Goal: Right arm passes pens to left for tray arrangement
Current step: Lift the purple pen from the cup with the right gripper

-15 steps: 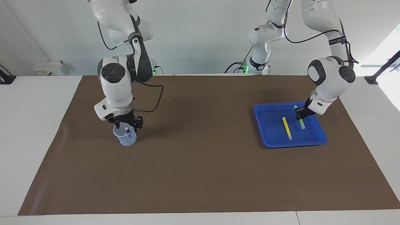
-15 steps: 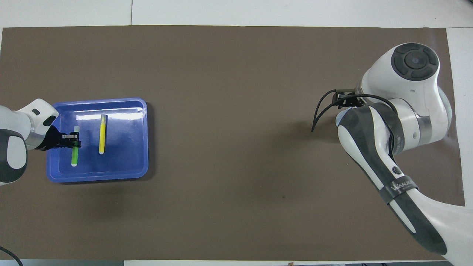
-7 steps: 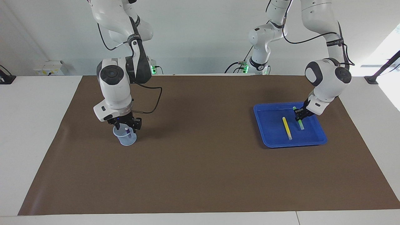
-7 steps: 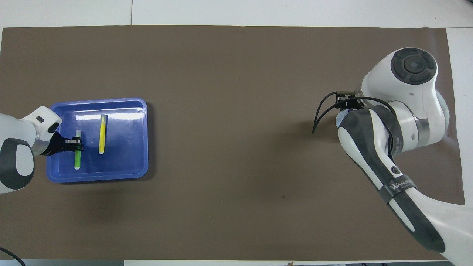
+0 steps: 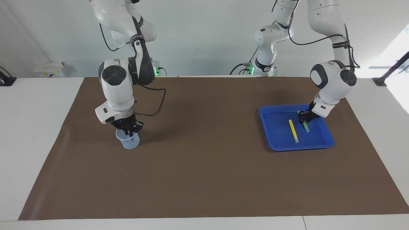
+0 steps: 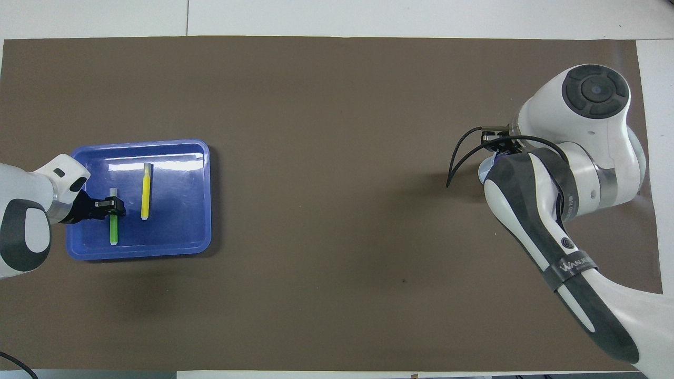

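Note:
The blue tray (image 5: 275, 127) (image 6: 179, 216) lies toward the left arm's end of the table. In it lie the yellow pen (image 5: 293, 131) (image 6: 146, 190) and the green pen (image 5: 306, 127) (image 6: 113, 231), side by side. My left gripper (image 5: 303, 119) (image 6: 114, 205) is low in the tray, right at the green pen's middle. Toward the right arm's end, my right gripper (image 5: 129, 129) reaches down into a pale blue cup (image 5: 129, 143). It is shut where the purple pen's top stands, and the fingers hide the pen.
A brown mat (image 5: 204, 166) covers the table between the cup and the tray. In the overhead view the right arm's wrist and forearm (image 6: 532, 210) hide the cup and the right gripper.
The right gripper has sunk a little into the cup and shut around the purple pen's top. The left gripper has carried the green pen toward the robots and lower within the tray.

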